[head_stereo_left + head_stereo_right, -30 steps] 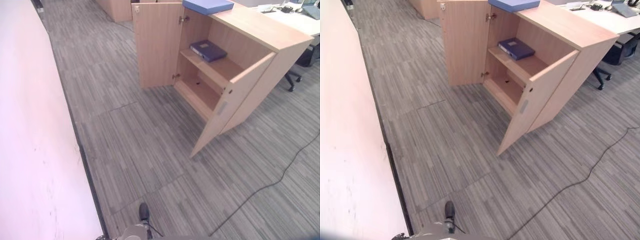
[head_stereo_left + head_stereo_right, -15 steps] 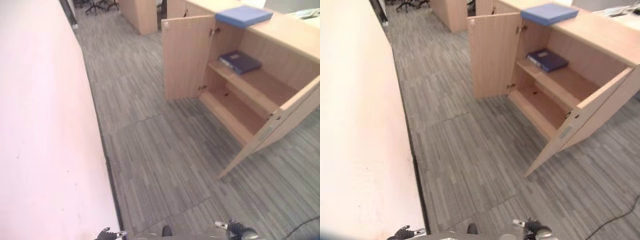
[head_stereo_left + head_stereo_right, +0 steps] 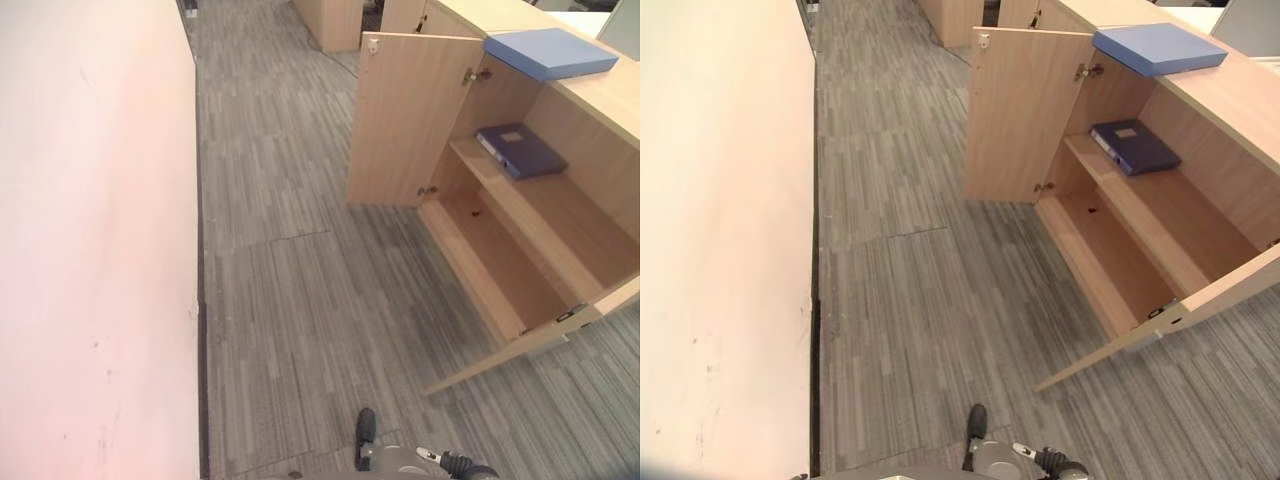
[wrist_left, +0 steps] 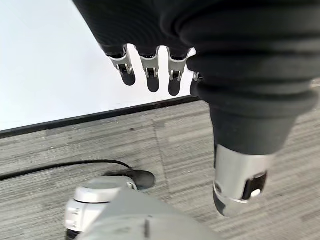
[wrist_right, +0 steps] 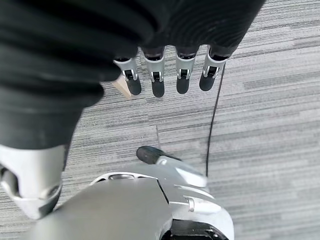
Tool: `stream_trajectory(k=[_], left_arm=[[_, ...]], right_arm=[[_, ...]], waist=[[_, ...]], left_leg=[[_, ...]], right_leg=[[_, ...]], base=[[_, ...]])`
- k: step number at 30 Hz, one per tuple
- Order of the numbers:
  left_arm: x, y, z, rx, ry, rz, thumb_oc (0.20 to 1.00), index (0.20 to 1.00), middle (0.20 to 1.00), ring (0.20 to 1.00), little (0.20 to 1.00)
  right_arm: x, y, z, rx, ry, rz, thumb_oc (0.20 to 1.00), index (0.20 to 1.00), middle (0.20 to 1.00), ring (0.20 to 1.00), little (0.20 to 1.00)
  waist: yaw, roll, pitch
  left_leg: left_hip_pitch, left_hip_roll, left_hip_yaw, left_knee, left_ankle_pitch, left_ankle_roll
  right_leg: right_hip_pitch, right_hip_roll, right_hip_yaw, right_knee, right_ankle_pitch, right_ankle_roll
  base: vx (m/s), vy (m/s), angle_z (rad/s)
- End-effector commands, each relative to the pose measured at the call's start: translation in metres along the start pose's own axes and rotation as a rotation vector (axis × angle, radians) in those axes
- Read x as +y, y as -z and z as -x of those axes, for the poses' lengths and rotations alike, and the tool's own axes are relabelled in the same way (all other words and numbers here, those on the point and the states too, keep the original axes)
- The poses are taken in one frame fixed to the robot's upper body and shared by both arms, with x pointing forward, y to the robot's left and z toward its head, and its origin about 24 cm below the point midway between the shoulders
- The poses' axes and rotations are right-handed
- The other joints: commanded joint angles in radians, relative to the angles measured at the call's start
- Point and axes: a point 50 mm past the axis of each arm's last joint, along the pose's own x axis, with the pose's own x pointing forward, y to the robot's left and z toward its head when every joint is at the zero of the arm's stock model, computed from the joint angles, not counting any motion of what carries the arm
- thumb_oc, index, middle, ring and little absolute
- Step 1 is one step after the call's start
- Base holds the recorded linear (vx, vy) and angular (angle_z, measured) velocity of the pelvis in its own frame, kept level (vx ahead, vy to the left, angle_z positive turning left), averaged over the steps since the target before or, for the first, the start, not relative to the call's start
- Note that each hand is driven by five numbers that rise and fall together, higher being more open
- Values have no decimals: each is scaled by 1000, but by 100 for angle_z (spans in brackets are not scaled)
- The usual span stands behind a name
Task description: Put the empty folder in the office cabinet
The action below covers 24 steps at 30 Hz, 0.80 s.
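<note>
Head views: light-blue folder (image 3: 550, 52) lies on the cabinet (image 3: 1230, 95) top, doors open; a dark binder (image 3: 1134, 146) occupies the upper shelf. Step closer first.
Left wrist: left hand (image 4: 150, 70) relaxed, empty.
Right wrist: right hand (image 5: 167, 75) likewise empty.
</note>
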Motion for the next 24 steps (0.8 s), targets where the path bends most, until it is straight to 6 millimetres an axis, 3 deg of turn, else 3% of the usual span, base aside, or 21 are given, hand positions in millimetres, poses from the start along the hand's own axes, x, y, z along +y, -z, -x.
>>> stream_trajectory(k=[1,3,7,9,11,12,13,14,15,16,17,19,21,22,24], left_arm=[[5,-7,-2,-14,-16,-42,1000,1000,1000,1000,1000],[5,-8,-2,-18,-16,-48,1000,1000,1000,1000,1000],[7,-18,-3,-50,-17,-81,1000,1000,1000,1000,1000],[5,-26,-3,-89,-2,-168,1000,1000,1000,1000,1000],[6,-40,-4,-135,-10,-192,1000,1000,1000,1000,1000],[6,-40,-4,-135,-10,-192,1000,1000,1000,1000,1000],[8,-43,-4,-147,-19,-181,1000,1000,1000,1000,1000],[8,-43,-4,-147,-19,-181,1000,1000,1000,1000,1000],[8,-40,-4,-135,-23,-164,1000,1000,1000,1000,1000],[8,-40,-4,-135,-23,-164,1000,1000,1000,1000,1000],[6,-33,-3,-113,-19,-154,1000,1000,1000,1000,1000],[4,-27,-3,-91,-13,-149,1000,1000,1000,1000,1000],[2,-24,-3,-79,-10,-147,1000,1000,1000,1000,1000],[-2,-13,-2,-38,-1,-140,1000,1000,1000,1000,1000],[-3,-10,-1,-27,2,-140,1000,1000,1000,1000,1000]], right_arm=[[-1,11,1,58,2,95,1000,1000,1000,1000,1000],[-2,10,0,53,0,104,1000,1000,1000,1000,1000],[-2,7,0,46,1,109,1000,1000,1000,1000,1000],[-4,4,0,39,4,125,1000,1000,1000,1000,1000],[-14,3,0,49,39,142,1000,1000,1000,1000,1000],[-14,3,0,48,39,142,1000,1000,1000,1000,1000],[-20,3,1,59,62,144,1000,1000,1000,1000,1000],[-20,3,1,59,62,144,1000,1000,1000,1000,1000],[-23,3,1,68,68,154,1000,1000,1000,1000,1000],[-23,3,1,68,68,154,1000,1000,1000,1000,1000],[-23,6,1,73,67,166,1000,1000,1000,1000,1000],[-24,13,2,86,74,168,1000,1000,1000,1000,1000],[-25,17,3,98,75,166,1000,1000,1000,1000,1000],[-23,27,4,128,68,159,1000,1000,1000,1000,1000],[-23,29,4,134,66,155,1000,1000,1000,1000,1000]], waist=[[6,-21,5],[10,-23,7],[14,-40,22],[15,-47,45],[22,-56,73],[21,-54,72],[30,-60,73],[30,-59,73],[44,-63,62],[45,-65,63],[56,-51,51],[69,-32,48],[74,-27,48],[74,-1,20],[69,2,11]], left_leg=[[-43,-41,3,-59,16,24],[-31,-23,-5,-59,12,16],[-84,2,7,107,-30,-12],[-172,7,36,293,14,-31],[-298,44,87,518,99,-18],[-303,46,85,524,96,-18],[-365,74,131,509,102,-5],[-365,75,131,512,100,-4],[-401,91,133,401,84,-4],[-396,89,135,396,86,-4],[-425,114,113,244,150,-29],[-431,136,76,99,241,-58],[-427,136,58,54,256,-68],[-369,128,18,-34,260,-78],[-359,121,21,-35,259,-79]], right_leg=[[20,-34,26,84,-103,113],[25,-24,25,96,-124,103],[46,-17,21,121,-173,75],[72,-16,14,124,-187,57],[103,-16,-1,128,-218,26],[100,-14,-2,128,-218,26],[121,-27,-7,122,-230,29],[121,-26,-7,122,-230,29],[143,-47,-5,103,-235,46],[145,-49,-4,102,-236,47],[171,-49,4,81,-247,57],[204,-46,17,67,-261,65],[220,-49,25,63,-267,70],[240,-49,41,58,-277,86],[243,-61,42,64,-274,91]], base=[[166,-140,15],[175,-172,22],[108,-145,21],[9,-87,32],[27,-119,33],[99,-82,14],[72,-8,6],[223,54,5],[154,64,-16],[315,187,-13],[243,190,20],[277,226,72],[209,173,13],[265,234,-20],[261,252,-37]])
